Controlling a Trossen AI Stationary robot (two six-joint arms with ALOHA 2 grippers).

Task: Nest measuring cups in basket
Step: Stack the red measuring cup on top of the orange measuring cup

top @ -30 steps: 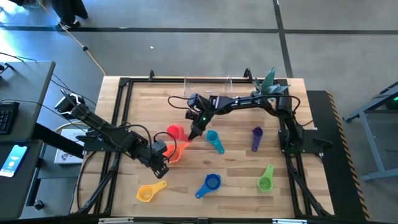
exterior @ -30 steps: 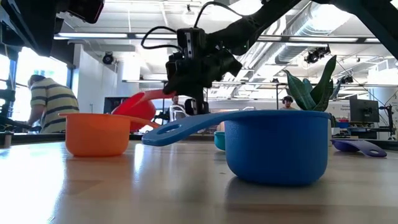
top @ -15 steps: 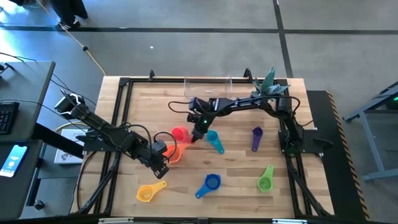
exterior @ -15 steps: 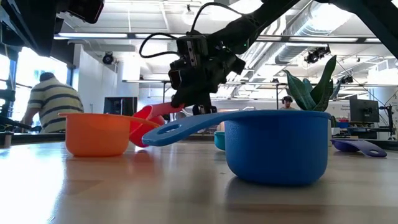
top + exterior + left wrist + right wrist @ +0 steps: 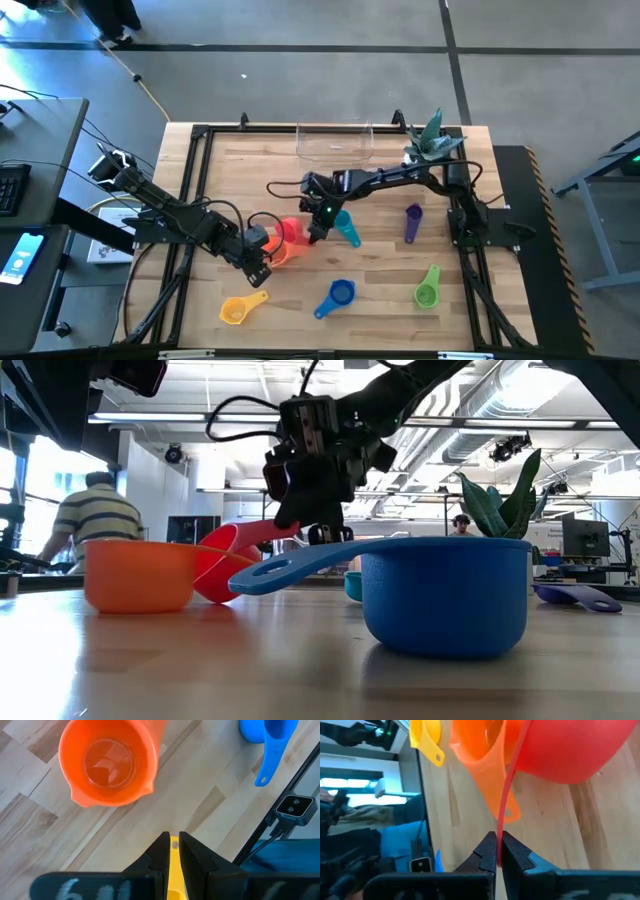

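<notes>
Right wrist view: the right gripper [image 5: 497, 851] is pinching the thin handle of the red cup [image 5: 565, 747] edge-on between closed fingers, tilting the bowl against the orange cup [image 5: 485, 755], seemingly to seat one inside the other. Left wrist view: the left gripper [image 5: 171, 851] is empty above the flat handle of the yellow cup [image 5: 237, 308] and hanging just beside the orange cup, apparently awaiting its turn. High view: teal [image 5: 346, 229], blue [image 5: 338, 295], yellow, green [image 5: 427, 288] and purple [image 5: 413, 221] cups are lying loose on the table [image 5: 380, 270], and the clear basket [image 5: 334, 143] is sitting at the far edge, holding no cups.
</notes>
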